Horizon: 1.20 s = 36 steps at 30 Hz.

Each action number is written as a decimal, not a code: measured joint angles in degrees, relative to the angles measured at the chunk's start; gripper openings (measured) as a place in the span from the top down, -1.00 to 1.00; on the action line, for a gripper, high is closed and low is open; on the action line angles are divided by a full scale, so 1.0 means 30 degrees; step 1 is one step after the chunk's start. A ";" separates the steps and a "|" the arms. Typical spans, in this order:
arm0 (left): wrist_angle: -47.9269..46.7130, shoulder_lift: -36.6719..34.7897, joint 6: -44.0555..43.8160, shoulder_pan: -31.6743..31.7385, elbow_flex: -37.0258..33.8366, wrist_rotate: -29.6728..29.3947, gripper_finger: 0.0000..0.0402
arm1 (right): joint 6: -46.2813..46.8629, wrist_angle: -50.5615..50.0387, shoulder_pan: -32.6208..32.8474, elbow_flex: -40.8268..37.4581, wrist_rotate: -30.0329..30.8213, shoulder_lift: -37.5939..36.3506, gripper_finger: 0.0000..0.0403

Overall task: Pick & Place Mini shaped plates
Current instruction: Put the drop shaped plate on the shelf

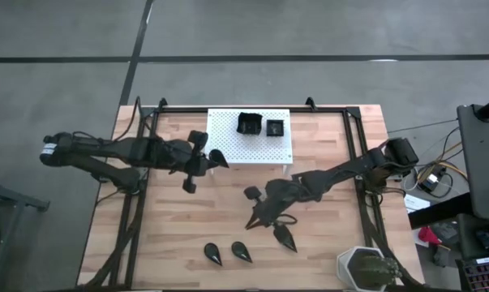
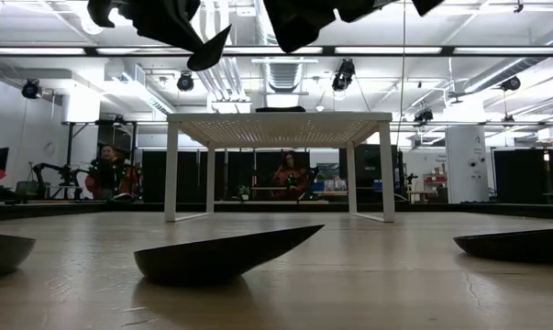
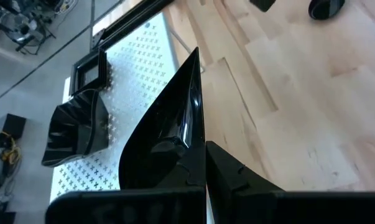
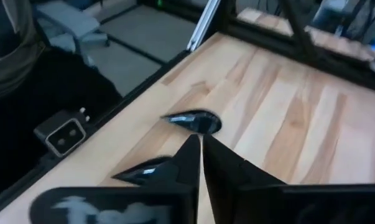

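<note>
Both grippers' jaws are closed — left gripper [image 1: 214,160] on a teardrop plate [image 3: 165,130], right gripper [image 1: 254,195] empty.

hexagonal pot [image 1: 366,269]: you see it cut by the bottom edge | low view: arms cropped at top, side plates [image 2: 519,245] cut off | right tool [image 4: 199,146]: one plate [image 4: 151,170] on the table partly hidden from you

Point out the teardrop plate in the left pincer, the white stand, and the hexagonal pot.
teardrop plate [image 3: 168,124]: left wrist view, glossy inner face.
white stand [image 1: 228,142]: high view, bare perforated top.
hexagonal pot [image 1: 347,264]: high view, pale rim.
</note>
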 joint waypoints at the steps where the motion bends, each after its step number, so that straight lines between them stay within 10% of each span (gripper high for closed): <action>1: -0.0009 0.0004 -0.0003 0.0090 0.0000 0.0199 1.00 | 0.0158 0.0657 0.0000 -0.0384 0.0027 -0.0194 0.94; 36: -0.3850 0.4067 0.2532 0.4041 0.3276 0.0621 1.00 | 0.1630 0.6914 0.0306 -0.5712 0.1036 -0.3870 0.96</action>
